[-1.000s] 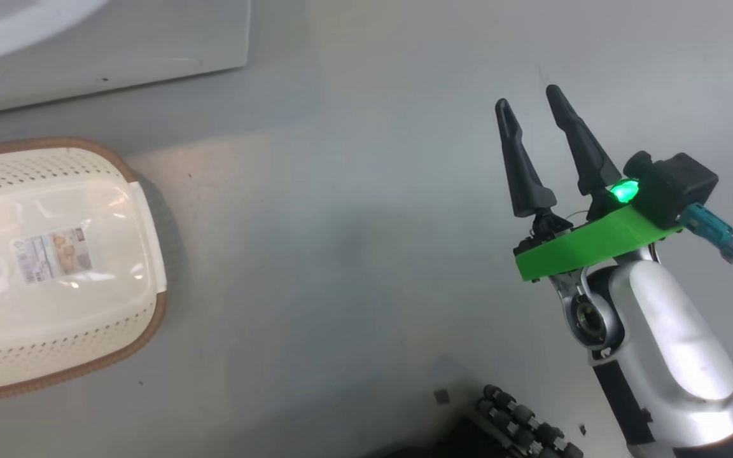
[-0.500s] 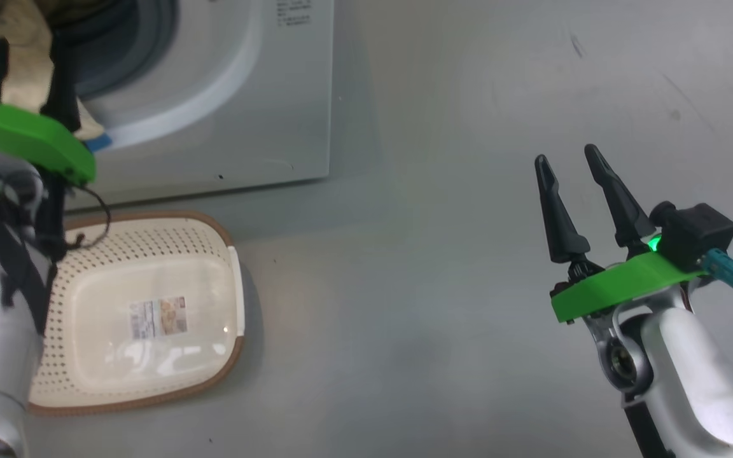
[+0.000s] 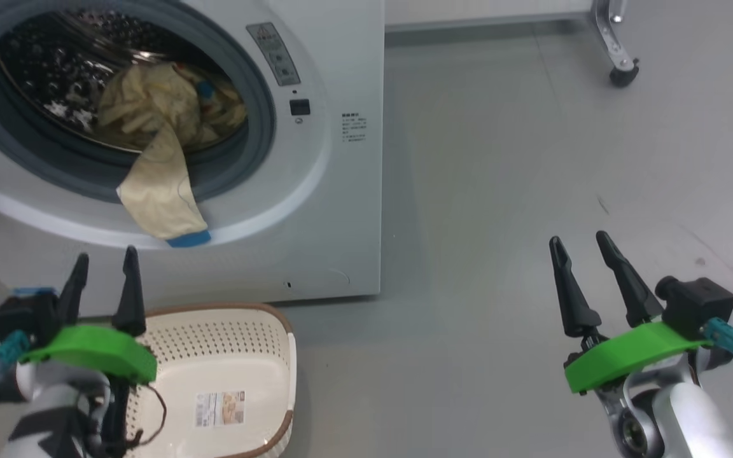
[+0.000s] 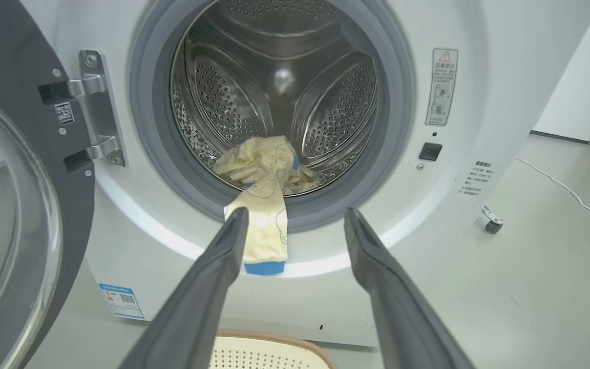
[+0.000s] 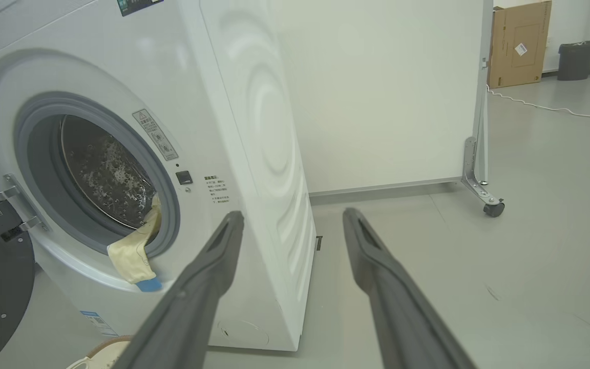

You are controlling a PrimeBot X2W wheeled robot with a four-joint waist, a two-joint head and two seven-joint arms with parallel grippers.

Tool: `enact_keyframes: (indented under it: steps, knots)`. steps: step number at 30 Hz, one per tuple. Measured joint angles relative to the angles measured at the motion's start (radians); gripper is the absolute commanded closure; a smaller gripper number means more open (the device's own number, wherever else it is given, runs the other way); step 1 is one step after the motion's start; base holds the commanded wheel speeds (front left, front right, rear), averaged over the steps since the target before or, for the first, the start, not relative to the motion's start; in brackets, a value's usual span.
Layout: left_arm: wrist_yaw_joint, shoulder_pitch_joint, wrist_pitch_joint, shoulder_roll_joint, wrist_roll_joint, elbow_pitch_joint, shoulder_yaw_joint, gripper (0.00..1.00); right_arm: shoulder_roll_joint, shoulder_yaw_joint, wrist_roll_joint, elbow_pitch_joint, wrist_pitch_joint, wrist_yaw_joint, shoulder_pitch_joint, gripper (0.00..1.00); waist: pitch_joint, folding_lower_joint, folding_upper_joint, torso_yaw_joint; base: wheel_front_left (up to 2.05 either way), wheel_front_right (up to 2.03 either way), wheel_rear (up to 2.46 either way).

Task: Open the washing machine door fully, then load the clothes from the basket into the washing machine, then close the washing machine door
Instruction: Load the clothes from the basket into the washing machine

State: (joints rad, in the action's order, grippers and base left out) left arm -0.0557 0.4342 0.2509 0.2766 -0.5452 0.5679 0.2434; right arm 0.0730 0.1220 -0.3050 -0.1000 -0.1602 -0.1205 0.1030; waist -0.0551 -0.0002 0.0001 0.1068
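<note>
The washing machine [image 3: 341, 191] stands open, and its door [image 4: 13, 205] is swung wide to the left on its hinge. The cream-yellow clothes [image 3: 163, 108] lie in the steel drum. One sleeve with a blue cuff [image 4: 264, 241] hangs out over the grey seal. On the floor before the machine sits the basket [image 3: 271, 331], with just the label on its bottom inside. My left gripper [image 3: 105, 254] is open and holds nothing, above the basket's left rim and below the drum opening. My right gripper [image 3: 578, 237] is open over bare floor, right of the machine.
A white panel on a metal leg with a caster [image 5: 493, 207] stands behind the machine's right side. A white cable [image 5: 546, 107] runs across the far floor. A cardboard box [image 5: 519, 43] and a dark bin [image 5: 576, 60] stand further back. Grey floor stretches to the right.
The head camera has swung up from the floor to the washer front. My left gripper, up by the drum opening with the cloth half a second ago, is now higher, over the basket.
</note>
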Motion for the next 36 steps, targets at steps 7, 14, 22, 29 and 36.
enact_keyframes:
  steps: [7,14,22,29,36]
  knots:
    - [0.069,-0.217,0.0,0.003,0.045,-0.233,-0.014,0.0,-0.012,-0.016,0.0,0.026,0.004,0.0,-0.041,0.0,0.082,0.0,0.0,-0.03,0.0,0.0,0.0]
    - [0.113,-0.326,0.0,-0.001,0.053,-0.358,-0.016,0.0,-0.016,-0.022,0.007,0.033,0.012,0.0,-0.062,0.0,0.098,0.0,-0.0001,-0.046,0.0,0.0,0.0]
    - [0.128,-0.366,0.0,-0.004,0.062,-0.418,-0.009,0.0,-0.02,-0.018,0.007,0.03,0.012,0.0,-0.073,0.0,0.109,0.0,-0.0001,-0.042,0.0,0.0,0.0]
    - [0.136,-0.374,0.0,-0.01,0.062,-0.431,0.006,0.0,-0.022,-0.015,0.006,0.021,0.011,0.0,-0.073,0.0,0.108,0.0001,-0.0001,-0.042,0.0,0.0,0.0]
    - [0.135,-0.375,0.0,-0.014,0.061,-0.432,0.021,0.0,-0.023,-0.011,0.006,0.016,0.011,0.0,-0.073,0.0,0.107,0.0001,-0.0001,-0.042,0.0,0.0,0.0]
